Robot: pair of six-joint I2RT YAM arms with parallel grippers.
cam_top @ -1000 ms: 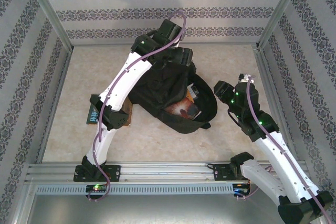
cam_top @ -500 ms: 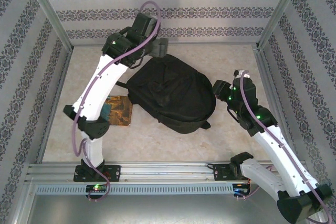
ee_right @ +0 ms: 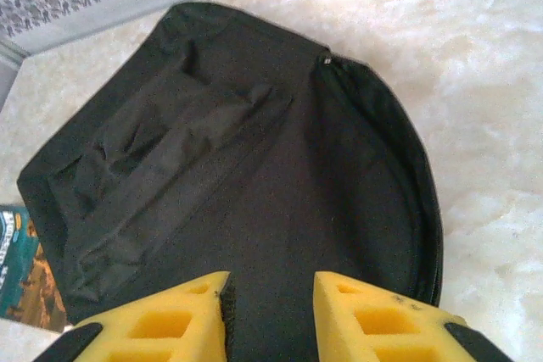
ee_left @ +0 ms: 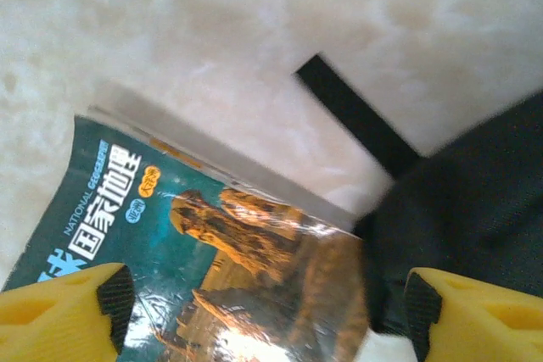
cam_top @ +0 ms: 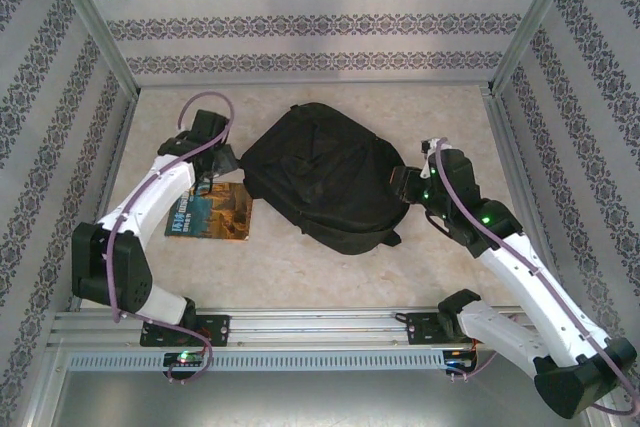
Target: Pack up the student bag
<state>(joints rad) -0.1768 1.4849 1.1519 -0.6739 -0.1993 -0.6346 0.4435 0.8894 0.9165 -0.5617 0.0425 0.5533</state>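
My left jaws stand spread wide over the magazine (cam_top: 215,215), which lies flat on the tabletop (cam_top: 300,272) toward its left edge, just beside the student bag (cam_top: 325,182); the bag lies slumped mid-tabletop, its mouth looking closed; my right jaws sit narrowed at the bag's right rim, and I cannot tell whether they pinch fabric; I judge the packing unfinished: the magazine is outside, not yet gripped
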